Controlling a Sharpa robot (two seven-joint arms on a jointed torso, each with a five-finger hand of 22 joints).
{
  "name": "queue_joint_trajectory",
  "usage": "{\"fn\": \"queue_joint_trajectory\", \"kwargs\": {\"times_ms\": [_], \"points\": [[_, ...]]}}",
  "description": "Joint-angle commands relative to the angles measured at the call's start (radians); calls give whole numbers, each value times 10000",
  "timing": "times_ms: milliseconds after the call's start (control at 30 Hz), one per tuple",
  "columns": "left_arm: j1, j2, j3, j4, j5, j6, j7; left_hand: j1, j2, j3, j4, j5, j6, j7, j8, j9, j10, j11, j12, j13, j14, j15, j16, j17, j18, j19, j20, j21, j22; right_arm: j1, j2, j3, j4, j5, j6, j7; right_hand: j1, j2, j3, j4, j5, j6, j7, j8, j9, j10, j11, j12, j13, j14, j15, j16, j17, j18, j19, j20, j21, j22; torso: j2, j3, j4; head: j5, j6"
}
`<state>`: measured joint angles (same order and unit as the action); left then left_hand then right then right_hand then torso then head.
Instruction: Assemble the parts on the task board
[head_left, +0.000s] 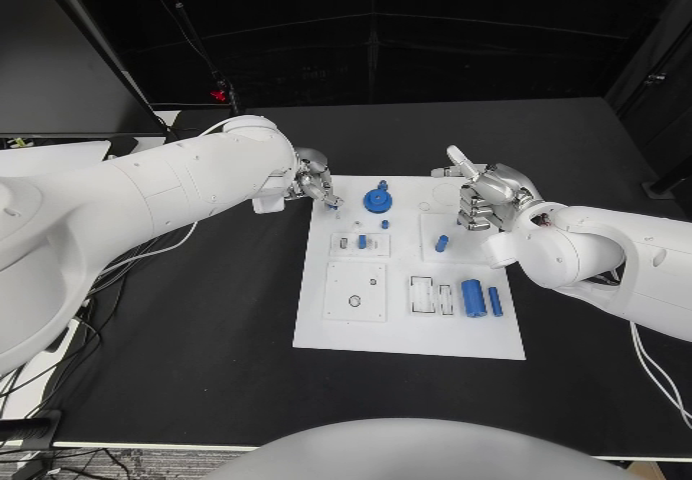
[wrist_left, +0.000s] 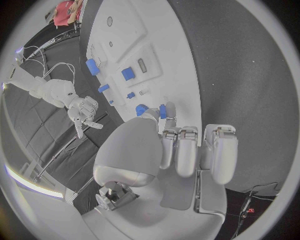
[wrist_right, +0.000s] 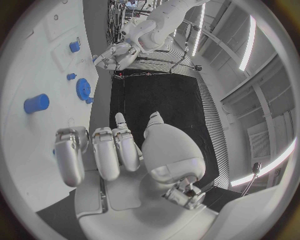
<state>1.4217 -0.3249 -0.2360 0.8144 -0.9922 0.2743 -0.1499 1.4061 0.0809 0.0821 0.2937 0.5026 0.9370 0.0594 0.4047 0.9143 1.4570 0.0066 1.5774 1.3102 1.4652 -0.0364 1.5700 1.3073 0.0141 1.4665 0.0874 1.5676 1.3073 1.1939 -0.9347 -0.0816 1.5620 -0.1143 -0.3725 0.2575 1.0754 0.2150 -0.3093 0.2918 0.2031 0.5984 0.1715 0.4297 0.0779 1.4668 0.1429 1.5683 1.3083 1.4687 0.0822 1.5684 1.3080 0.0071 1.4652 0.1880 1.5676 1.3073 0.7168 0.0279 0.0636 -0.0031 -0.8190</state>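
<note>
Progress looks partial from where I sit. On the task board a blue gear already sits at the far end, just beside my left robot hand, and two blue cylinders lie next to each other at the near end, on the side of my right robot hand. A short blue peg stands upright just under the right robot hand, and a smaller blue piece rests near the board's middle, between the two hands. I judge these loose ones as not yet seated, though I cannot tell for certain at this size. Several sockets look open: the white plate with a hole and the slotted holder beside the cylinders.

The left robot hand hovers over the board's far corner with fingers curled; in its wrist view something blue shows right at the fingertips, but I cannot tell whether it is pinched. The right robot hand hangs over the board's far right edge, fingers curled in on nothing I can see. Most of the assembling, I reckon, is left.
</note>
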Motion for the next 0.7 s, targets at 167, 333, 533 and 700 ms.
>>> {"fn": "queue_joint_trajectory", "kwargs": {"times_ms": [167,333,533,700], "points": [[552,-689,7,1469,462,115,-1164,913,885,140,4,-25,115,-24,18,34,1138,-56,-66,2606,1056,6,8,2635,-141,1043,-30,32,2635,14,-79,5,76,-24,27,36,59,66,-63,-11,63,-68,543,36,-13,1040,70,25,2625,1021,68,24,2628,-71,1056,91,32,2635,-23,37,43,13,-21],[762,-1216,3,2512,661,48,-2120,841,865,182,3,-60,125,-23,19,44,1138,-52,-66,2606,1056,7,8,2635,-141,1043,-28,32,2635,14,-101,5,113,-24,16,52,63,67,-65,-11,61,-69,544,40,-13,1040,70,25,2625,1021,69,24,2628,-71,1056,92,32,2635,-29,38,37,51,-43],[805,-1618,-1,3171,863,-42,-2788,817,862,205,-1,-63,136,-27,23,49,1138,-54,-66,2606,1056,7,8,2635,-141,1043,-28,32,2635,14,-131,5,181,-24,33,132,65,68,-65,-11,61,-70,544,42,-13,1040,71,25,2625,1021,70,24,2628,-71,1056,93,32,2635,-22,29,32,89,-58],[774,-1959,-3,3722,916,-212,-3241,804,864,232,-5,-62,143,-31,25,53,1138,-58,-66,2606,1056,7,8,2635,-141,1043,-28,32,2635,14,-143,5,209,-24,32,180,66,70,-66,-10,62,-72,544,43,-13,1040,71,25,2625,1021,70,24,2628,-71,1056,93,32,2635,-16,19,41,102,-72]]}}
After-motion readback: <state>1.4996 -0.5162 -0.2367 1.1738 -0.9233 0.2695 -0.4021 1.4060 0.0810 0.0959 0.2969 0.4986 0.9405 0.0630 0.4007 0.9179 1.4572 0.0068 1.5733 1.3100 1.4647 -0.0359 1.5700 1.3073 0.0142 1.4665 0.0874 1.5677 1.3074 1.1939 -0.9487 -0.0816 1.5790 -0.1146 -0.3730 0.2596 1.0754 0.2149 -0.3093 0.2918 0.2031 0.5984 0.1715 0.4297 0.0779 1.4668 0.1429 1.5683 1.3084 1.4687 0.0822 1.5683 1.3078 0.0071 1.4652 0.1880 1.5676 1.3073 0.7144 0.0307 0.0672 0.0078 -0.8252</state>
